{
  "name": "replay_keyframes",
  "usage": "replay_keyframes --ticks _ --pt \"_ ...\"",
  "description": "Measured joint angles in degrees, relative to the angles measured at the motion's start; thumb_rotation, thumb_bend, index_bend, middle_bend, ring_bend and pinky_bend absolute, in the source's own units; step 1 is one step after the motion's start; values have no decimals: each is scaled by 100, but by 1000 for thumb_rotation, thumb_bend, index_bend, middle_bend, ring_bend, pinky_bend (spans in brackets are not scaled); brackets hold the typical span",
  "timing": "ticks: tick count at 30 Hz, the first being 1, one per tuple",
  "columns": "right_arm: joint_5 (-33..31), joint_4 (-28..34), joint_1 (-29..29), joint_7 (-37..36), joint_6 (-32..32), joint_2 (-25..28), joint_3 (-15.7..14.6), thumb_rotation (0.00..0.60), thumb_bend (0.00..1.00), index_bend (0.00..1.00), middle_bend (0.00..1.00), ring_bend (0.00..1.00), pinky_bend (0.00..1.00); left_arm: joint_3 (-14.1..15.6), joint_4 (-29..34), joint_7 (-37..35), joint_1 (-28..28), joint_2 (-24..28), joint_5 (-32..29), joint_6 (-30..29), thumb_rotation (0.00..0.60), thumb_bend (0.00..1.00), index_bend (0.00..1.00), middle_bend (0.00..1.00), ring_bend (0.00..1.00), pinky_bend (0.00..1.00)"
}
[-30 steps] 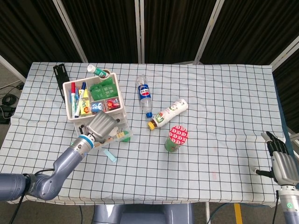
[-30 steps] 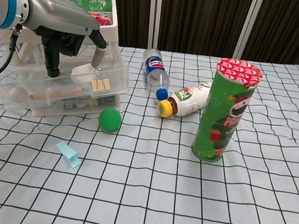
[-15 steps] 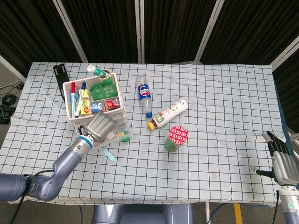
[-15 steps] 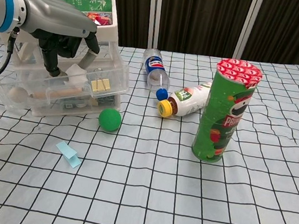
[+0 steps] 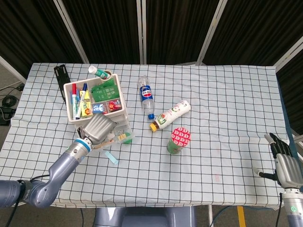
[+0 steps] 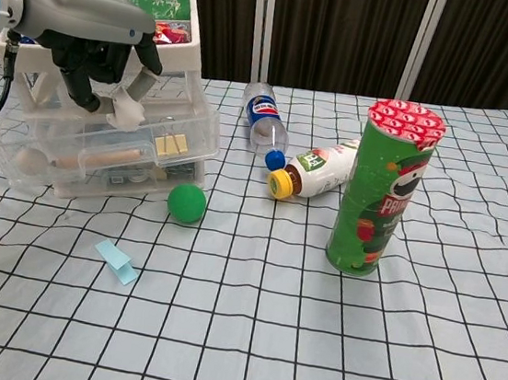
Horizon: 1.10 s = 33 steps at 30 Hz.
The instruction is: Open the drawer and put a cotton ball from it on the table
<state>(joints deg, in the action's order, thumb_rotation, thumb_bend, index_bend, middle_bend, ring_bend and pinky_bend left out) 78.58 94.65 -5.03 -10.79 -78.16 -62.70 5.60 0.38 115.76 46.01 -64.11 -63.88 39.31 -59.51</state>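
A white organiser (image 5: 94, 100) stands at the table's left, its clear bottom drawer (image 6: 101, 151) pulled out toward me. My left hand (image 6: 92, 36) hovers just above the drawer and pinches a white cotton ball (image 6: 125, 112) in its fingertips. In the head view the left hand (image 5: 98, 127) covers most of the drawer (image 5: 125, 135). A tan ball (image 6: 28, 160) lies in the drawer's left end, beside a wooden stick and clips. My right hand (image 5: 286, 163) hangs open past the table's right front edge, holding nothing.
A green ball (image 6: 186, 203) and a blue paper scrap (image 6: 116, 261) lie in front of the drawer. A Pringles can (image 6: 382, 187) stands mid-table. Two bottles (image 6: 264, 124) (image 6: 321, 170) lie behind it. A black object (image 5: 60, 75) sits at the far left.
My left hand has risen out of the drawer and drawn back a little to the left, lifting the cotton ball with it. The right hand has not moved.
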Motion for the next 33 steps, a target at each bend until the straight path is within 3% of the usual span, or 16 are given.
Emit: replay_keyframes --ticks 11,21,28,33 --pt "93 49 13 81 -43 -8 -45 600 37 3 0 0 0 -79 772 -504 492 831 933 -407 600 502 609 957 871 811" --pt "181 110 24 169 -88 -23 -87 600 37 3 0 0 0 72 1253 -1265 1425 1694 2075 -918 600 503 609 957 871 811" --pt "254 166 52 190 -147 -12 -124 600 37 3 0 0 0 383 1053 -1942 2290 1898 2874 -1351 600 503 602 955 869 811" --pt "276 184 61 225 -177 -13 -132 600 37 3 0 0 0 534 408 -2326 2888 1549 3106 -1656 600 503 600 954 869 811"
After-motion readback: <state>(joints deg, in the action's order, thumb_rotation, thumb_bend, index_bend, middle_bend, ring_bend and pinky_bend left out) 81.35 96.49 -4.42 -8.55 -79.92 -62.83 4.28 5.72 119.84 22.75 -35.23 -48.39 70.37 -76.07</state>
